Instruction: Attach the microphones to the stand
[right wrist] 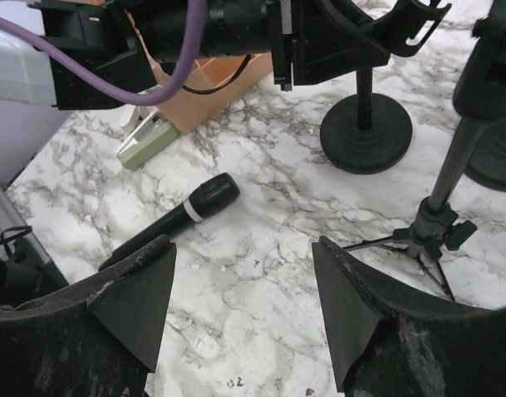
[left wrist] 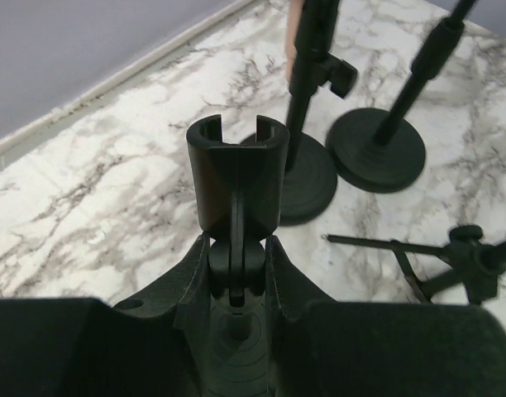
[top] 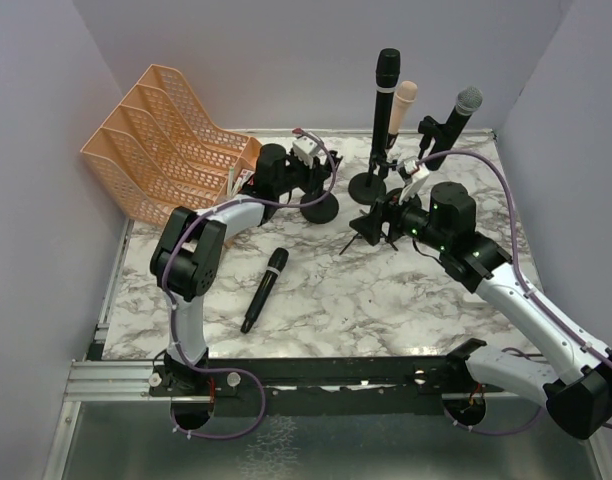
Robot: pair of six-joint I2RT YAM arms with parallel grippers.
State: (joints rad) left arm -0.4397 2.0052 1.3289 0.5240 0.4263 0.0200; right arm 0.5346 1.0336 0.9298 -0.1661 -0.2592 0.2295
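Note:
One black microphone (top: 264, 290) lies flat on the marble table; the right wrist view shows it too (right wrist: 174, 219). Three microphones stand in holders at the back: a black one (top: 387, 72), a pale pink one (top: 403, 100) and one with a silver-grey mesh head (top: 467, 103). A round-based stand (top: 321, 208) carries an empty clip (left wrist: 236, 174). My left gripper (left wrist: 236, 269) is shut on the swivel joint just under that clip. My right gripper (right wrist: 241, 285) hangs open over bare marble, right of the lying microphone and apart from it.
An orange file tray (top: 161, 140) stands at the back left, with a small pale block (right wrist: 150, 139) beside it. A tripod stand (right wrist: 439, 231) sits close to my right gripper's right finger. Two round stand bases (left wrist: 377, 149) crowd the back middle.

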